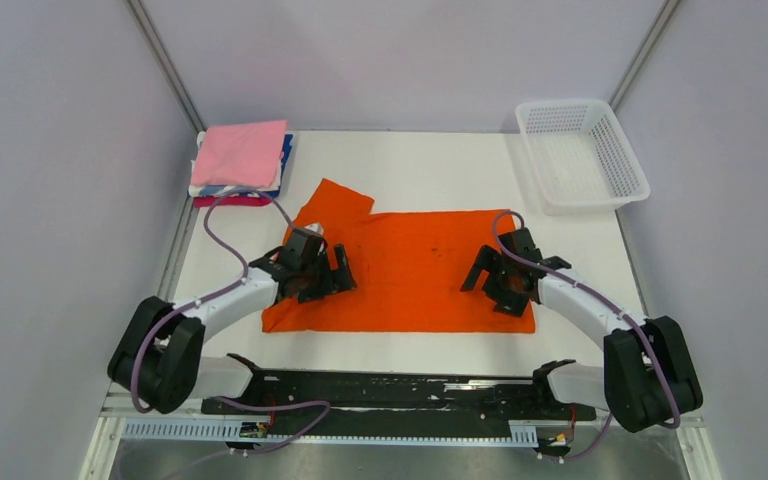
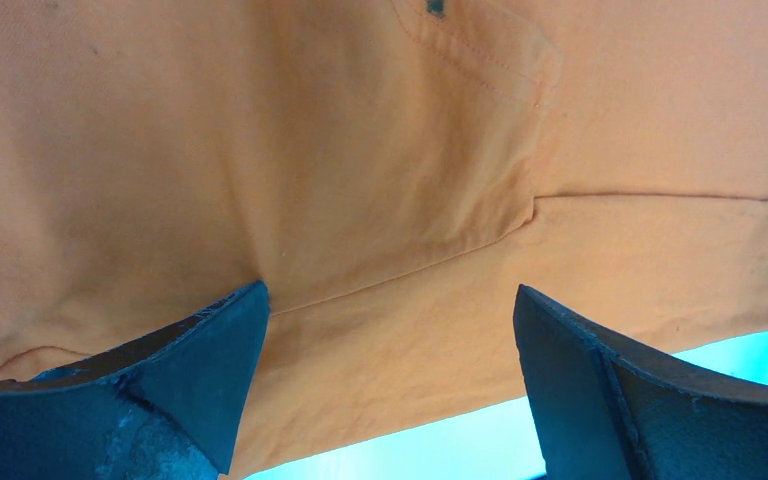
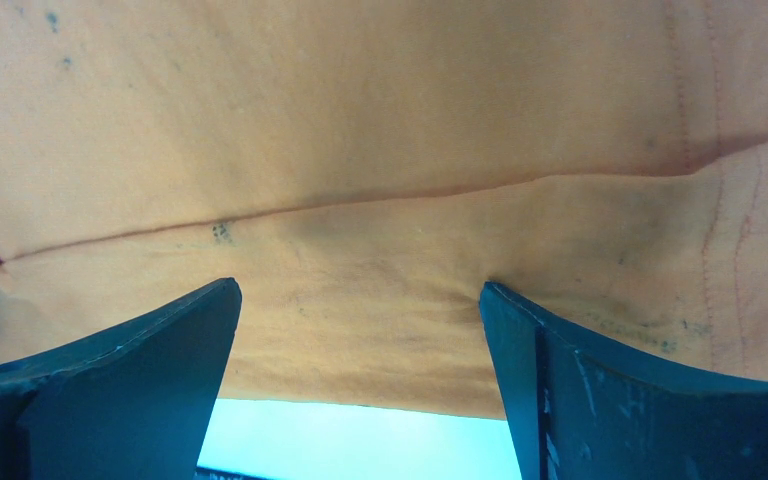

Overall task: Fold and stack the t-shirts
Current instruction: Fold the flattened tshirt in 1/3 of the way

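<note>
At the back left corner sits the stack (image 1: 240, 162), pink on top, with white, blue and magenta edges showing beneath. It is well apart from both arms.

The left gripper (image 1: 307, 272) presses its fingertips on the left part of the orange shirt (image 1: 410, 262). Its jaws are wide apart and hold nothing. From its wrist, the tips are spread at a seam near the cloth's near edge.

The shirt lies spread flat in the middle of the worktop (image 1: 440, 158), a rough rectangle with one sleeve poking out at the back left. It looks thin, light and limp. I expect it to sag and crease wherever it is not supported, and to slide easily on the smooth top. The near hem or the corners look like the best places to pinch, one on each side, so the fold lifts evenly.

The right gripper (image 1: 505, 280) mirrors the left on the shirt's right part, with its jaws just as wide and empty.

At the back right stands the basket (image 1: 582, 150), clear of the cloth. Bare worktop lies behind the shirt, so there is room to fold away. The near strip is narrow, and the walls are close on both sides.
</note>
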